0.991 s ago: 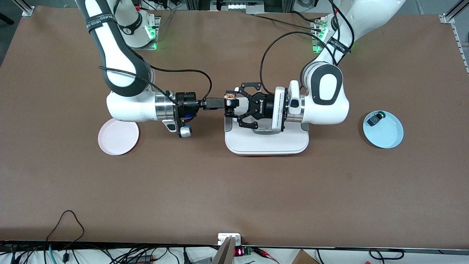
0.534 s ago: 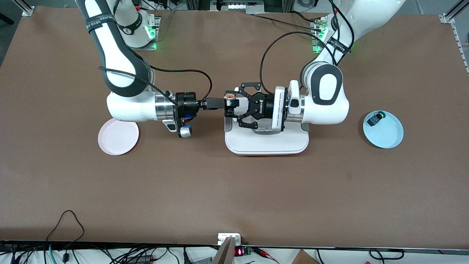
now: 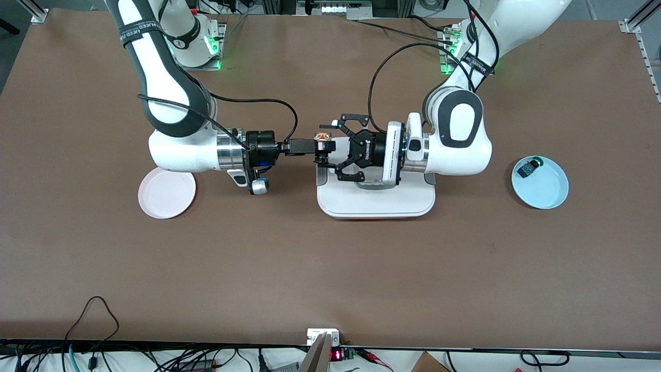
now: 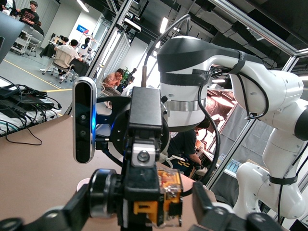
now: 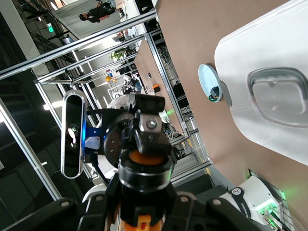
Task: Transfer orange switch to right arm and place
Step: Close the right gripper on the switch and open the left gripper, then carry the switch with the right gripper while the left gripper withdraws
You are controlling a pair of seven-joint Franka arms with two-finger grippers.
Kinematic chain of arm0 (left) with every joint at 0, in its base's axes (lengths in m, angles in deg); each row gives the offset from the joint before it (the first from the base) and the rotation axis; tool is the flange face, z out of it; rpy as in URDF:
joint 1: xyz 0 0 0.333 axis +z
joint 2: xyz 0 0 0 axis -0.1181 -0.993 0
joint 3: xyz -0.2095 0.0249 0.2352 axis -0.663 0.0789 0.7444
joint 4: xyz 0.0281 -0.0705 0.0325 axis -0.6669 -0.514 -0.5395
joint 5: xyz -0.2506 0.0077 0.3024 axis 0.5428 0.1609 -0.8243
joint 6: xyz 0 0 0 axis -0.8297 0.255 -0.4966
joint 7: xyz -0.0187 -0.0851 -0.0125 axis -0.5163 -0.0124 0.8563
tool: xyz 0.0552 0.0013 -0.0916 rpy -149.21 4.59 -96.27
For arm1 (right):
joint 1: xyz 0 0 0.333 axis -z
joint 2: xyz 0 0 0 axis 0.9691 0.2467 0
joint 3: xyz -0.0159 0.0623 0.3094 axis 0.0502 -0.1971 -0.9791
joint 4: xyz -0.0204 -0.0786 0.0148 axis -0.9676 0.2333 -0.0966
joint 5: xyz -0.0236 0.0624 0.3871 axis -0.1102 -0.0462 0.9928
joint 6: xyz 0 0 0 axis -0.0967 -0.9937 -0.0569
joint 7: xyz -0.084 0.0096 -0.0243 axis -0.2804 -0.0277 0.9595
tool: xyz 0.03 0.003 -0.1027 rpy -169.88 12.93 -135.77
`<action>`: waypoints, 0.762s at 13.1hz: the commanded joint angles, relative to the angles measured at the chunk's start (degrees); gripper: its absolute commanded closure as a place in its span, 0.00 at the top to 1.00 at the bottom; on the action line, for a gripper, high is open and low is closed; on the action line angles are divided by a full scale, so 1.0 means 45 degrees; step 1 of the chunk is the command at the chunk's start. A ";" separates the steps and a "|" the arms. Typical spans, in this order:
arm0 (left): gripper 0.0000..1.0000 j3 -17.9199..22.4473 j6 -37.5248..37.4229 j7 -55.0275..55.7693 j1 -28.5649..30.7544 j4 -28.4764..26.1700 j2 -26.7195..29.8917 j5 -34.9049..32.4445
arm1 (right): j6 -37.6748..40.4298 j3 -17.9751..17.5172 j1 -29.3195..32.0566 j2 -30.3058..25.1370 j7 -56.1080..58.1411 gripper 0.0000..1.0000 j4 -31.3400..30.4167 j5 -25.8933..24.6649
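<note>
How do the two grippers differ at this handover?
The right gripper is a linkage claw seen edge-on, shut on the orange switch; the left gripper is the same kind, open around the switch. The right reaches in from the pink plate's end, the left from over the white tray. Both lie horizontal, tip to tip.

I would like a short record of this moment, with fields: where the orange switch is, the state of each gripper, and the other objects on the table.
orange switch: in the air over the edge of the white tray, between the two grippers
right gripper: shut on the orange switch
left gripper: open, its fingers spread around the switch
pink plate: on the table toward the right arm's end
blue plate: toward the left arm's end, holding a black switch with a green part
</note>
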 commanded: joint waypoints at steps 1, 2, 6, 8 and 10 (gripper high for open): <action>1.00 -0.0003 -0.0500 0.0317 0.0085 0.0077 0.0064 0.0314 | -0.0028 -0.0018 0.0070 -0.0213 0.0232 0.00 -0.0196 0.0057; 1.00 0.0016 -0.0987 0.0938 0.0183 0.0077 0.0122 0.0295 | -0.0028 0.0001 0.0070 -0.0194 0.0116 0.00 -0.0080 0.0038; 1.00 0.0016 -0.2121 0.4098 0.1196 0.0232 0.0708 -0.1494 | 0.1138 0.0098 0.0829 -0.0058 0.0134 0.00 0.0292 -0.0370; 1.00 0.0036 -0.3231 0.6538 0.1763 0.1030 0.0962 -0.3620 | 0.1688 0.0099 0.1336 0.0118 0.0057 0.00 0.0778 -0.1732; 1.00 0.0036 -0.4249 0.8184 0.2271 0.1695 0.0982 -0.5129 | 0.2487 0.0099 0.1786 0.0236 -0.0333 0.00 0.1053 -0.2693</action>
